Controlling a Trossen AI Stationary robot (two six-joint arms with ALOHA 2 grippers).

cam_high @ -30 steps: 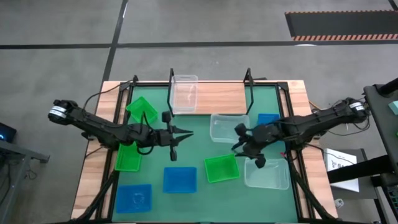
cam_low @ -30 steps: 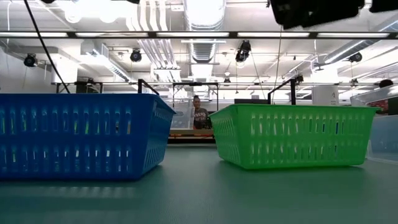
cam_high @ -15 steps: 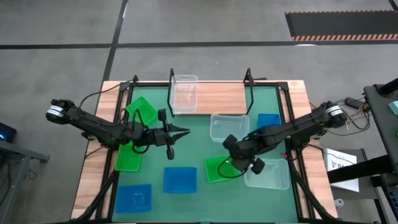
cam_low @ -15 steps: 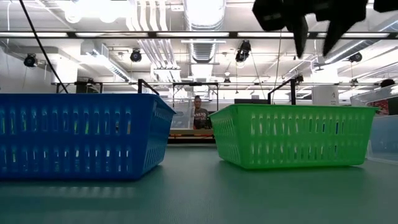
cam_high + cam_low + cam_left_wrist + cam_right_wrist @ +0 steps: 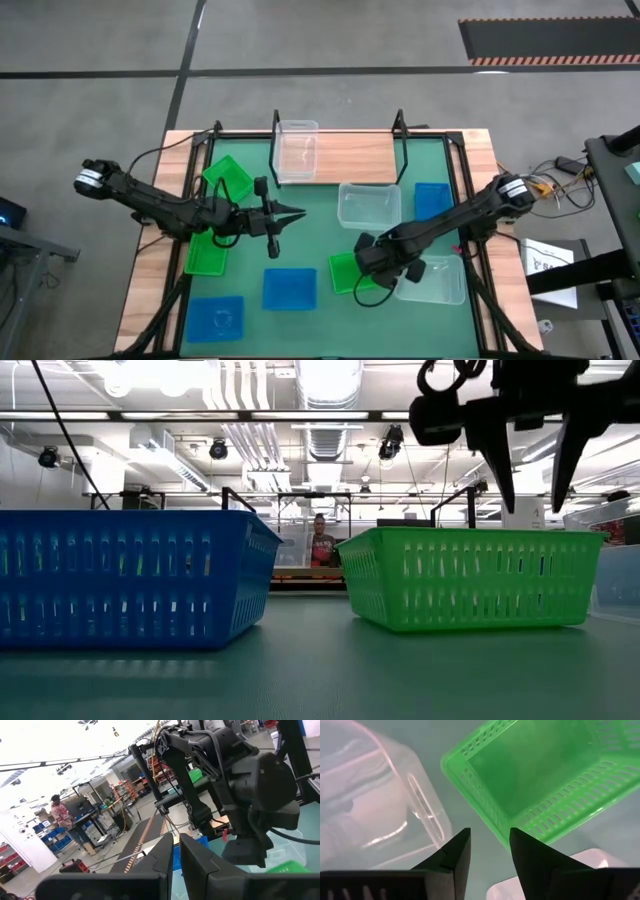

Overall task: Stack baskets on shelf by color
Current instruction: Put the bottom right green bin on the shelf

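On the green mat (image 5: 320,245) that covers the middle of the tabletop (image 5: 150,300), the right end effector (image 5: 372,262) hangs over a green basket (image 5: 352,272) that sits near the front, just beside a clear basket (image 5: 432,280). Its two fingers (image 5: 455,852) are spread apart and point down, one toward each side of the green basket's near wall; they hold nothing. In the low view the right end effector (image 5: 530,445) is above the rim of this green basket (image 5: 470,578) and does not touch it.

The left end effector (image 5: 285,212) is above the mat near its middle, well apart from every basket, with its fingers pressed together and empty.

The shelf (image 5: 345,155) stands at the far edge of the tabletop, a light wooden board between black uprights. One clear basket (image 5: 295,150) stands on its left part. Another clear basket (image 5: 368,205) lies on the mat just in front of the shelf, and a blue basket (image 5: 432,198) is to the right of it. On the left side of the mat there are two green baskets (image 5: 228,178), one (image 5: 205,252) nearer the front than the other. Two blue baskets (image 5: 290,288) lie at the front, and the one (image 5: 215,318) at the left front corner is nearest to the edge.

In the room behind the tabletop, a person (image 5: 320,545) is seen far away in the low view.
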